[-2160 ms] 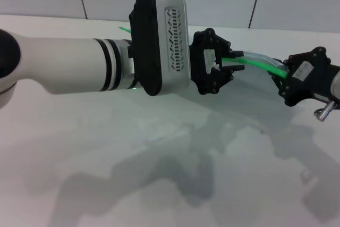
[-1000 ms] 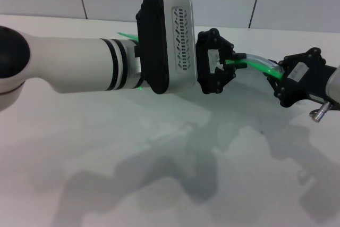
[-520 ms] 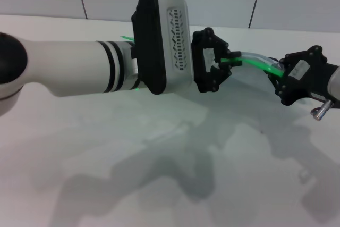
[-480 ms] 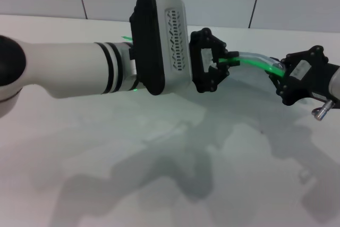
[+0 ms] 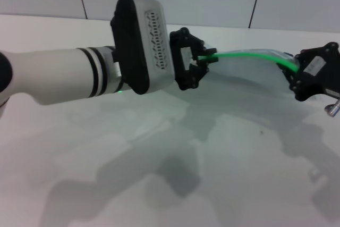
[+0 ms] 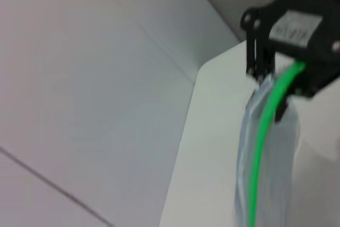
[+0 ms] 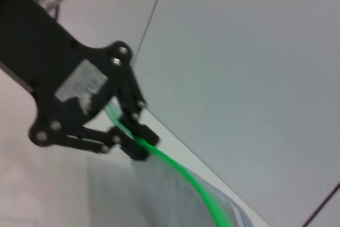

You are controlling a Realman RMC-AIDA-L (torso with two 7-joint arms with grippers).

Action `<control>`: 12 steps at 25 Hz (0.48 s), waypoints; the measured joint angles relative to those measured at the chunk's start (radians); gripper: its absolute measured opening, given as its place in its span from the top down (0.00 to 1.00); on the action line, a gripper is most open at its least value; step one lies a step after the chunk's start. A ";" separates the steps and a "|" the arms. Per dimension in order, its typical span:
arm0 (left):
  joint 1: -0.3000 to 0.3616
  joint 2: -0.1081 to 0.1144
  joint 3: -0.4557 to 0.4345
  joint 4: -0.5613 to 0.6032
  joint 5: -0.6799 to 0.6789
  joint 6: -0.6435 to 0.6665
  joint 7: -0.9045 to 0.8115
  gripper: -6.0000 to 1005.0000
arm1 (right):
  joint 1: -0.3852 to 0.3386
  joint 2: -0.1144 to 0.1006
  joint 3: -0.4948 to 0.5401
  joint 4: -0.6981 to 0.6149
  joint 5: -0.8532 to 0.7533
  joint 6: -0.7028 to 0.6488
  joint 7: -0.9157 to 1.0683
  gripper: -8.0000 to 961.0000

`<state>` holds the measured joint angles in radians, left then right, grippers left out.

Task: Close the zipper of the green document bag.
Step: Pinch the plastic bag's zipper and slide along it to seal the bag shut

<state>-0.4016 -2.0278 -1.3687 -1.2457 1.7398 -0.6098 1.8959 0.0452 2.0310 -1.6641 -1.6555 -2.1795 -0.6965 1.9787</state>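
Left gripper (image 5: 204, 59) now further left along zipper (image 5: 249, 54), clamped on it; right gripper (image 5: 298, 73) pinching bag (image 5: 239, 70) end; strip bowing between them; closing likely progressing.

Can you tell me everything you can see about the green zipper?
The zipper is a thin, bright green plastic strip along the top edge of the see-through, pale bag. It is stretched in the air above the white table, bowing gently between two black grippers. The left gripper pinches it partway along and the right gripper pinches one end. The slider is hidden.
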 joint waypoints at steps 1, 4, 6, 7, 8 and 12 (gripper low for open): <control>0.006 0.000 -0.005 0.001 0.000 0.003 0.000 0.91 | -0.004 0.000 0.006 -0.002 0.000 0.000 0.000 0.89; 0.029 -0.001 -0.028 0.001 -0.003 0.006 0.000 0.91 | -0.012 0.001 0.025 -0.003 0.000 0.000 -0.001 0.88; 0.045 -0.001 -0.045 0.001 -0.006 0.006 0.000 0.91 | -0.018 0.001 0.038 -0.006 0.000 0.001 0.000 0.88; 0.052 -0.001 -0.050 0.000 -0.006 0.006 0.000 0.91 | -0.022 0.001 0.045 -0.008 0.000 0.004 0.000 0.88; 0.061 -0.001 -0.057 -0.002 -0.007 0.006 0.000 0.91 | -0.025 0.001 0.050 -0.010 0.000 0.009 0.000 0.88; 0.088 -0.003 -0.078 -0.013 -0.009 0.008 0.000 0.91 | -0.040 0.002 0.062 -0.011 -0.001 0.038 0.000 0.87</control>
<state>-0.3140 -2.0304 -1.4463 -1.2585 1.7309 -0.6020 1.8957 0.0047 2.0325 -1.6025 -1.6662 -2.1805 -0.6583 1.9791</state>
